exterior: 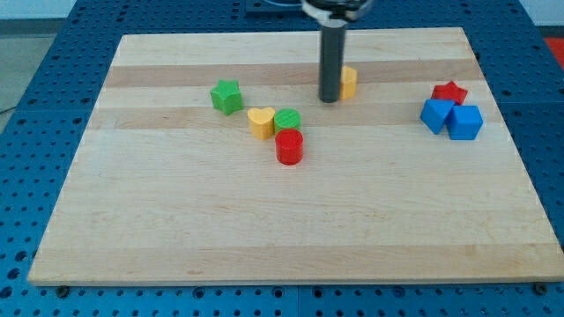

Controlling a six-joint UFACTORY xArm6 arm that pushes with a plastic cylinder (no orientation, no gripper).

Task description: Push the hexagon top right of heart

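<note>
A yellow heart [260, 122] lies left of the board's middle, touching a green round block [287, 120] on its right. A red cylinder [289, 146] sits just below them. A yellow hexagon [349, 82] lies up and to the right of the heart, partly hidden behind my rod. My tip [329, 99] rests against the hexagon's left side.
A green star [226, 96] lies to the left of the heart. A red star [449, 92] and two blue blocks [435, 114] [465, 122] cluster at the view's right. The wooden board [282, 220] lies on a blue perforated table.
</note>
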